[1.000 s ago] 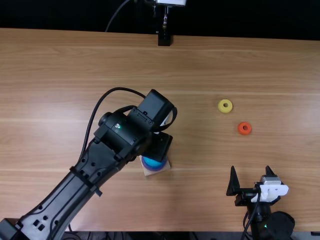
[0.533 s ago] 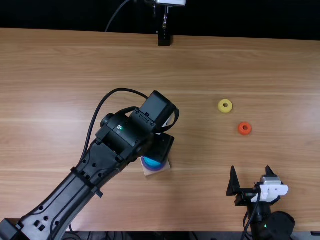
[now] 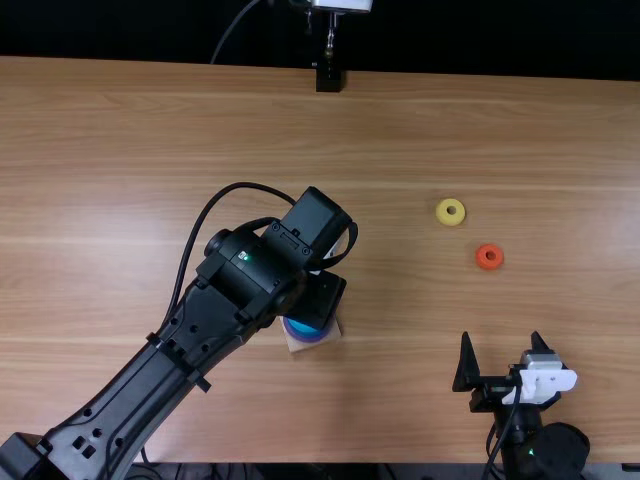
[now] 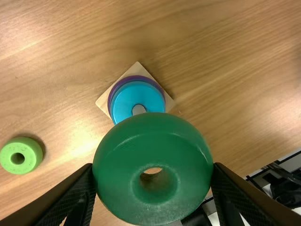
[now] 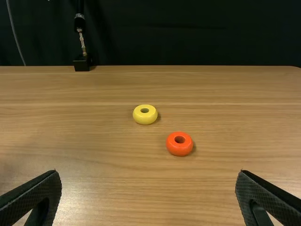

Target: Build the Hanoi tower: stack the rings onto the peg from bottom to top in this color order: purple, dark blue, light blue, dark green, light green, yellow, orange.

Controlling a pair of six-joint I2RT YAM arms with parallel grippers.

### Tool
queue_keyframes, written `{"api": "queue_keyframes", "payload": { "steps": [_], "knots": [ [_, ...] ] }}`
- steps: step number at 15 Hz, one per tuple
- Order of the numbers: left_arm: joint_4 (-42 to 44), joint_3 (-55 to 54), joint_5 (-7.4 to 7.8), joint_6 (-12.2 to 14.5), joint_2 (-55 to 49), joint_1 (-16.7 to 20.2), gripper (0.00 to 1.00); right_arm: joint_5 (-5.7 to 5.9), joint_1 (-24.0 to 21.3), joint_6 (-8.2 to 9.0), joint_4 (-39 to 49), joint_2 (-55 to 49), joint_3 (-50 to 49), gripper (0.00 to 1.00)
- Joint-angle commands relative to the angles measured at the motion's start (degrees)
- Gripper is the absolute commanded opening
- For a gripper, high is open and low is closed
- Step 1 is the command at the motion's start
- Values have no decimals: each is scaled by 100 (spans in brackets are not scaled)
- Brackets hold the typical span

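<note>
Grips the dark green ring (image 4: 150, 136) in the left gripper (image 3: 318, 300), with one finger pressed against either side of it and with its hole facing the wrist camera. Holds it raised off the desk (image 3: 150, 120), near the stack, and hides part of the stack's edge with it in the left wrist view. Reaches over the middle of the desk with the left arm, along with a black cable (image 3: 190, 235) looped beside it. Has the square wooden base (image 4: 102, 101) set flat below, with the purple ring (image 4: 141, 78) low on it and the light blue ring (image 4: 126, 101) on top, around the upright peg (image 4: 138, 109). Cannot tell for certain the colour of the narrow edge between those two. Has the light green ring (image 4: 29, 154) lying flat on the desk, apart from the base. On the right part of the desk, has the yellow ring (image 3: 440, 212) and the orange ring (image 3: 489, 247) lying flat, apart from each other, with the orange one nearer the right arm. Holds the right gripper (image 3: 501, 345) open by the near edge, with its fingers spread wide and well apart from both rings. Has a small black block (image 3: 328, 80) at the far edge.
</note>
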Motion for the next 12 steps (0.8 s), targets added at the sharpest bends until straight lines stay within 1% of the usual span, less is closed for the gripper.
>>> {"api": "queue_keyframes", "payload": {
  "steps": [1,3,5,12],
  "knots": [
    [-15,-194,-14,-53,-57,-66,0,-51,-56,-13,-483,-73,-335,100],
    [-15,-238,-14,-53,-40,-66,0,-51,-56,-13,-483,-73,-335,100],
    [-15,-229,-14,-43,303,-49,0,-51,-56,-13,-483,-73,-335,100],
    [-68,-62,-14,-43,294,-31,0,-51,-56,-13,-483,-73,-335,100]
  ]
}}
